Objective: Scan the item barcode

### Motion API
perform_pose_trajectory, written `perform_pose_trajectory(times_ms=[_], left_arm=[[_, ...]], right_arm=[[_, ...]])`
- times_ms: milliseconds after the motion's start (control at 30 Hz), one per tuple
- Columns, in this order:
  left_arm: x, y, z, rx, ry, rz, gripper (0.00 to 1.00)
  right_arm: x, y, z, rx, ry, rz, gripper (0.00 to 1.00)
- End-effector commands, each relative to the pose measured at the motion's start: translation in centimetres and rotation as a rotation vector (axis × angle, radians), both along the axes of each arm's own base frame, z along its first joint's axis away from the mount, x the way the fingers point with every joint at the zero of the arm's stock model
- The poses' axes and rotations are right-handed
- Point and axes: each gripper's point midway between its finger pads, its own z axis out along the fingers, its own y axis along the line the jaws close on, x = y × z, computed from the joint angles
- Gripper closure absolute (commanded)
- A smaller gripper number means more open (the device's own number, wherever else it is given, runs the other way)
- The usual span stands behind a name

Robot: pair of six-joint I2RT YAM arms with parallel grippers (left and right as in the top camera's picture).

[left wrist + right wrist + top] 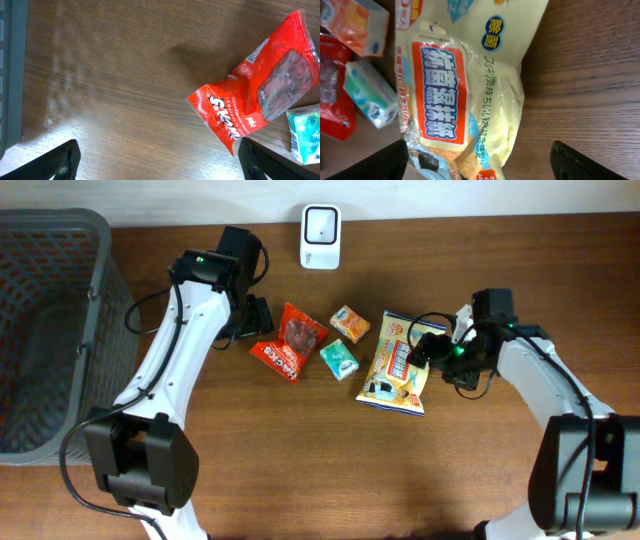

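Brown wood-grain table, seen from overhead; a grey mesh basket sits at your far left edge and a white scanner stands at the far edge, near centre. Four items lie in a loose row mid-table. From left to right: a red snack packet, a small teal packet with a small orange packet just beyond it, and a large yellow pack of wet wipes lying flat, printed face up. The scanner is well apart from all four. Your left gripper hovers just left of the red snack packet, with its fingers spread wide and only bare wood between them. It holds nothing. Your right gripper is at the right edge of the yellow wet wipes pack. In the wrist view its fingers stand wide apart, with the pack's lower part lying between them, so they are released and not clamped. The fingertips are in view near the lower corners, but you cannot tell whether either one touches the pack.
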Motion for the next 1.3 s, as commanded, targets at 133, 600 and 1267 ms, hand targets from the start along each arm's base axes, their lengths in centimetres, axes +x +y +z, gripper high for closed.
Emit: perform_pose_trajectory(times_ms=[133, 600, 1267], left_arm=[[0.0, 0.1, -0.1, 0.0, 0.007, -0.008, 0.01], [0.0, 0.1, -0.1, 0.001, 0.007, -0.008, 0.01], [0.0, 0.1, -0.1, 0.0, 0.007, -0.008, 0.01]], right_arm=[[-1.2, 2.0, -3.9, -0.047, 0.103, 0.057, 0.16], [1.2, -1.9, 2.4, -0.27, -0.042, -0.004, 0.96], [3.0, 1.9, -7.4, -0.118, -0.041, 0.233, 0.96]])
